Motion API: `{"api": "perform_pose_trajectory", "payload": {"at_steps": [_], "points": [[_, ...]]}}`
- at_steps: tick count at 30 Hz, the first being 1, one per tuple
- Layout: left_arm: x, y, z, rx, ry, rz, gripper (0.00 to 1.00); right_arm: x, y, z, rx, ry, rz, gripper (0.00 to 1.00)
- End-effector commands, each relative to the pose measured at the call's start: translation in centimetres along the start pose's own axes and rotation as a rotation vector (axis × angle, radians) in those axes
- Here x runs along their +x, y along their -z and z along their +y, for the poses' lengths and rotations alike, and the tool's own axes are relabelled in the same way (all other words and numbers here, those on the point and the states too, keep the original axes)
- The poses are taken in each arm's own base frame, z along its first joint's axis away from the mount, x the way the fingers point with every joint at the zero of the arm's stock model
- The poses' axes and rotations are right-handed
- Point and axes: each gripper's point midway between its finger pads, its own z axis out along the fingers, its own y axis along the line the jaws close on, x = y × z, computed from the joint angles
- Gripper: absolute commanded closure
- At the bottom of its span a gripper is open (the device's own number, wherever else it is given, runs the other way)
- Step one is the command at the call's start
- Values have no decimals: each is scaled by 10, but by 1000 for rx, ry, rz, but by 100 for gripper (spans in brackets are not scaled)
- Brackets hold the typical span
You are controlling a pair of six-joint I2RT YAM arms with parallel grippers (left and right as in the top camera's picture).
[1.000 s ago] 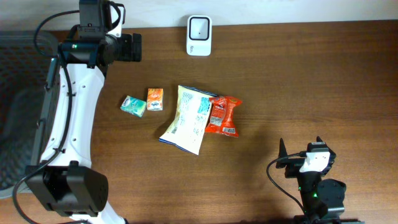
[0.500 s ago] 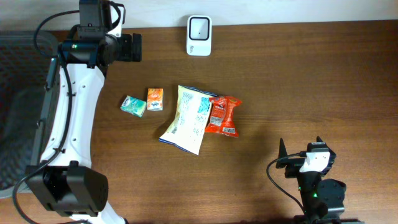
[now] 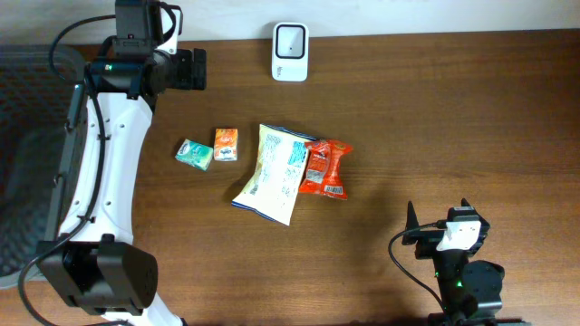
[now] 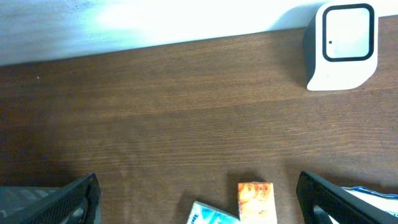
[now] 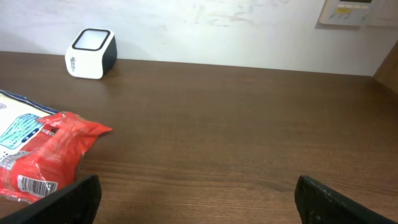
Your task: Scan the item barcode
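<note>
Several items lie mid-table: a red packet (image 3: pixel 324 168) with a barcode showing (image 5: pixel 28 185), a yellow-and-white snack bag (image 3: pixel 272 172), a small orange box (image 3: pixel 226 144) and a teal pack (image 3: pixel 194 154). The white barcode scanner (image 3: pixel 290 39) stands at the far edge. My left gripper (image 3: pixel 198 69) hangs open at the far left, above and behind the orange box (image 4: pixel 256 200) and teal pack (image 4: pixel 211 214), with the scanner (image 4: pixel 341 46) to its right. At the near right edge, my right gripper (image 3: pixel 438 215) is open and empty; the red packet (image 5: pixel 46 155) lies to its left.
The table is dark brown wood, with a white wall (image 5: pixel 205 25) along its far edge. A dark basket stands on the table's left side. The scanner (image 5: pixel 91 53) sits far left in the right wrist view.
</note>
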Motion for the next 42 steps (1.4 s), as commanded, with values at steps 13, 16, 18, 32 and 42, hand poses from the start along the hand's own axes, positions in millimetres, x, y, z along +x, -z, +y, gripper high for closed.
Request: {"api": "perform_pose_trajectory", "payload": {"at_steps": [13,16,18,32,42], "points": [[0,1,-1,9,0,-2,1,3,0,1,-2,-3,11,2],[0,1,-1,9,0,-2,1,3,0,1,-2,-3,11,1],[0,1,-1,9,0,-2,1,3,0,1,-2,-3,11,2],[0,1,-1,9,0,-2,1,3,0,1,-2,-3,11,1],[0,1,-1,9,0,-2,1,-9,1,-17,101,173,-29,2]]}}
